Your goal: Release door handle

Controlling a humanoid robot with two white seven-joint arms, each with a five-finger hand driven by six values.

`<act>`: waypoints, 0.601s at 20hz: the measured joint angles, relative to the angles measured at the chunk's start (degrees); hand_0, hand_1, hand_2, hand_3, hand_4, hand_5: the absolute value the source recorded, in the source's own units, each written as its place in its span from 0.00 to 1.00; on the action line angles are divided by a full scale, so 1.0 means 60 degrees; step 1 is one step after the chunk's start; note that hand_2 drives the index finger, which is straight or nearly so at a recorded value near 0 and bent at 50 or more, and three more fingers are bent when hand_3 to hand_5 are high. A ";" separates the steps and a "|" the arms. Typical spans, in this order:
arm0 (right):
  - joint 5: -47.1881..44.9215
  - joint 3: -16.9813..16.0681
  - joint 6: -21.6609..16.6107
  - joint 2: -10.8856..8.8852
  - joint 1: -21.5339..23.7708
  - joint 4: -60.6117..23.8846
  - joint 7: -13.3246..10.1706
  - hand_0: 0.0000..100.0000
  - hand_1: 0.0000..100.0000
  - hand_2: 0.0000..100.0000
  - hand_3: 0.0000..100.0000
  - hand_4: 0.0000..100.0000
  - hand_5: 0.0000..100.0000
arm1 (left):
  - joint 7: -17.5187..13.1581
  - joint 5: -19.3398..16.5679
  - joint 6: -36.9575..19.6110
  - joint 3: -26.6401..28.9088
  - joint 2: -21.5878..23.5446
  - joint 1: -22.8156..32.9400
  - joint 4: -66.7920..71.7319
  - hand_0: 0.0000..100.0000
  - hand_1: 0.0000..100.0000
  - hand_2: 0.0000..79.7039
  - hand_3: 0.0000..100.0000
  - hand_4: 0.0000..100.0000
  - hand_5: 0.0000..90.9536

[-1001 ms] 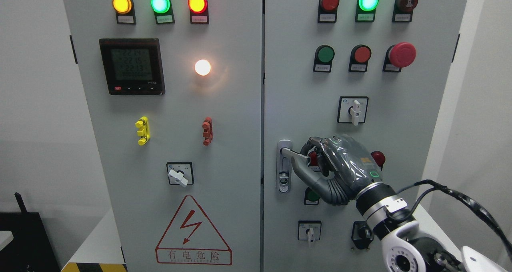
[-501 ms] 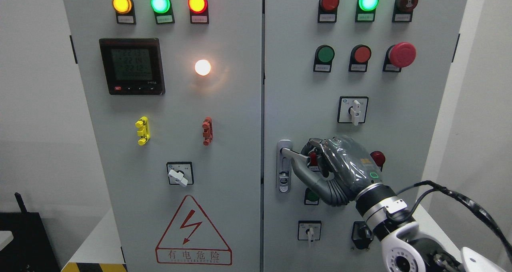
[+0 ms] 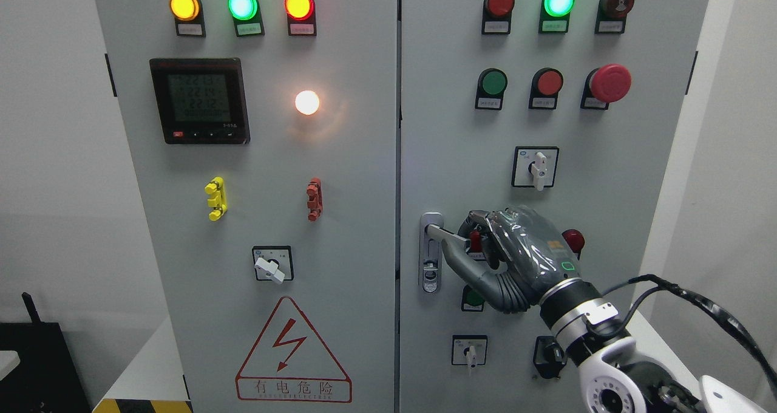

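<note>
My right hand (image 3: 507,258) comes in from the lower right and is wrapped around the door handle (image 3: 450,238) of the right cabinet door (image 3: 461,158). The fingers (image 3: 476,218) curl over the top of the silver lever and my thumb (image 3: 464,266) presses up from beneath, so the lever's outer end is hidden inside my grip. The handle juts out to the right from the top of its upright lock plate (image 3: 431,261), which sits just beside the seam between the two grey doors. Near my knuckles, partly covered, are a red button (image 3: 573,239) and a green button (image 3: 471,297). Above my hand is a white rotary switch (image 3: 536,166). On the left door (image 3: 267,158), well apart from me, a warning triangle (image 3: 293,352) sits low down.
</note>
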 measured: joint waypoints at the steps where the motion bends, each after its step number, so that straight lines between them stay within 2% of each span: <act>1: 0.0000 0.0000 -0.0003 -0.0001 0.0000 -0.0002 0.0000 0.52 0.10 0.56 1.00 1.00 1.00 | 0.0000 0.0000 0.0000 0.0000 0.0000 0.0000 0.0000 0.12 0.39 0.00 0.00 0.00 0.00; 12: -0.0002 -0.0007 -0.0010 -0.0005 0.0010 -0.0017 -0.0003 0.53 0.10 0.59 1.00 1.00 1.00 | 0.0000 0.0000 0.0000 0.0000 0.0000 0.0000 0.0000 0.12 0.39 0.00 0.00 0.00 0.00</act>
